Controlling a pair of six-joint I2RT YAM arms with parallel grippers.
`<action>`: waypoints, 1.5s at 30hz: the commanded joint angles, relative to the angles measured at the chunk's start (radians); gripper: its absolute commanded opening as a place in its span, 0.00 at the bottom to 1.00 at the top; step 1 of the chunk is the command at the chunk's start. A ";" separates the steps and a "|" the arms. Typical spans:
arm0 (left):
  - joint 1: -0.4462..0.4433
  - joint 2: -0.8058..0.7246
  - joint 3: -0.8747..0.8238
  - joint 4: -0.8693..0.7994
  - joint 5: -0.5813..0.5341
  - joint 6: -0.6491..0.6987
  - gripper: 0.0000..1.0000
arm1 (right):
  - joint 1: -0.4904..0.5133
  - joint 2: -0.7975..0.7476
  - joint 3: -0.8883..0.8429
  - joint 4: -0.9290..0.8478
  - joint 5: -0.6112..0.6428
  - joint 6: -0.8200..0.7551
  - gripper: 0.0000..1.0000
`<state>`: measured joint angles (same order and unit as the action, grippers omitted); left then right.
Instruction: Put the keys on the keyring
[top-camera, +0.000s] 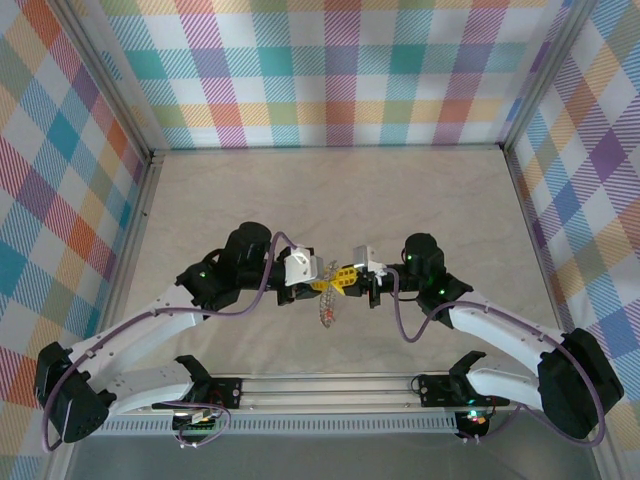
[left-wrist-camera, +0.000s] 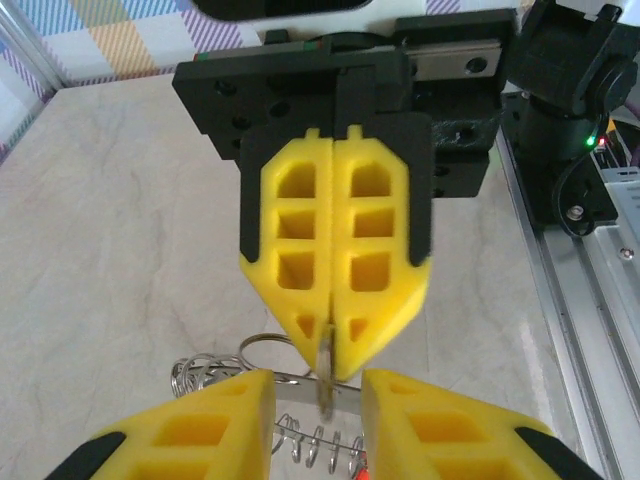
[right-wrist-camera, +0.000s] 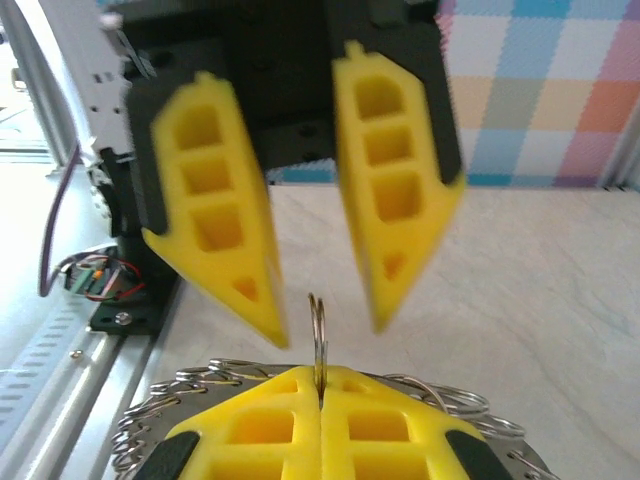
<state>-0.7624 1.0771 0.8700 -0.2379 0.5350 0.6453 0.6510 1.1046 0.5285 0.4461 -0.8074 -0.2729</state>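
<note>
My right gripper (right-wrist-camera: 320, 382) is shut on the thin silvery keyring (right-wrist-camera: 317, 325), which stands edge-on out of its yellow tips. The keys (right-wrist-camera: 190, 390) fan out in a silver cluster under that gripper, with wire loops (right-wrist-camera: 455, 402) on the other side. My left gripper (left-wrist-camera: 318, 395) faces it tip to tip, its jaws apart on either side of the keyring (left-wrist-camera: 327, 388) without touching it. From above, both grippers, left (top-camera: 330, 283) and right (top-camera: 352, 281), meet over the table's middle. The keys (top-camera: 326, 312) dangle below them. A small red piece (left-wrist-camera: 366, 466) shows among the keys.
The beige table (top-camera: 330, 200) is walled by plaid panels (top-camera: 340, 70) at the back and on both sides. An aluminium rail (top-camera: 330, 386) with the arm bases runs along the near edge.
</note>
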 joint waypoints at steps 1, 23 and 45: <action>0.003 0.012 0.004 0.035 0.041 -0.005 0.21 | 0.012 -0.008 0.021 0.058 -0.104 -0.011 0.00; -0.029 0.098 0.243 -0.375 -0.056 0.177 0.00 | 0.054 -0.008 0.079 -0.177 0.070 -0.181 0.25; -0.030 0.115 0.225 -0.289 -0.051 0.143 0.00 | 0.079 0.047 0.056 -0.038 0.099 -0.096 0.26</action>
<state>-0.7811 1.1877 1.0725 -0.5774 0.4587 0.8005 0.7208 1.1427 0.5793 0.3527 -0.7059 -0.3843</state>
